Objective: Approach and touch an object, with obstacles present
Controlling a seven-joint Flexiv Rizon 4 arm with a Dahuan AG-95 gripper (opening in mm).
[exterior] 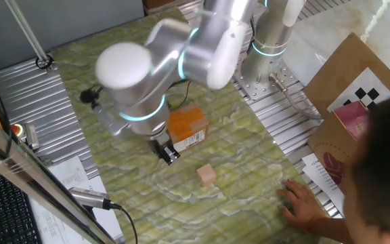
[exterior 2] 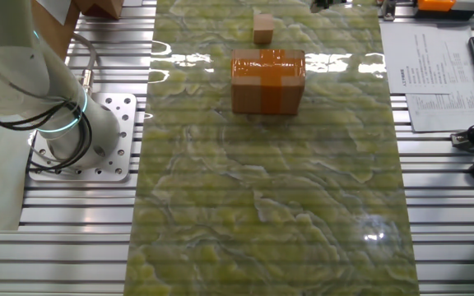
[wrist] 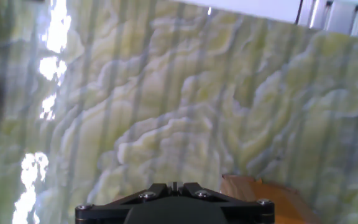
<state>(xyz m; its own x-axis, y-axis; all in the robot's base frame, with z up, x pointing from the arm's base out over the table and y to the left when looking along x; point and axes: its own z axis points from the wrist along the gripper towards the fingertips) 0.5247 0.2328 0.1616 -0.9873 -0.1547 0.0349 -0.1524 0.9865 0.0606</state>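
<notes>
The step in hand is, I judge, the approach: no contact with the cube (exterior: 207, 175) yet. The cube sits on the green marbled mat (exterior: 249, 156), well apart from the arm's base, just in front of the box (exterior: 187, 129) w/ orange tape; in the other fixed view the cube (exterior 2: 262, 28) is at the far end of the mat (exterior 2: 270, 205), near the box (exterior 2: 267, 80) but not touching it. The gripper (exterior: 166, 153) hangs well above the mat just beside the box, on the box's label side, and the cube lies near, further out over bare mat. In the hand view the camera looks down at the mat (wrist: 166, 112), and a pale tan edge shows at the bottom right, prob. the box or the cube, I cannot tell which. The fingers are together, though in the fixed view they are small and dark, and in the hand view the black body (wrist: 174, 202) of the gripper is seen. A person's hand (exterior: 303, 200) rests on the mat edge near the cube. Next move calls for, I think, a short travel from the box side toward the cube, keeping clear of the box corner, then a slow descent till the tips meet the cube w/o pushing it.
</notes>
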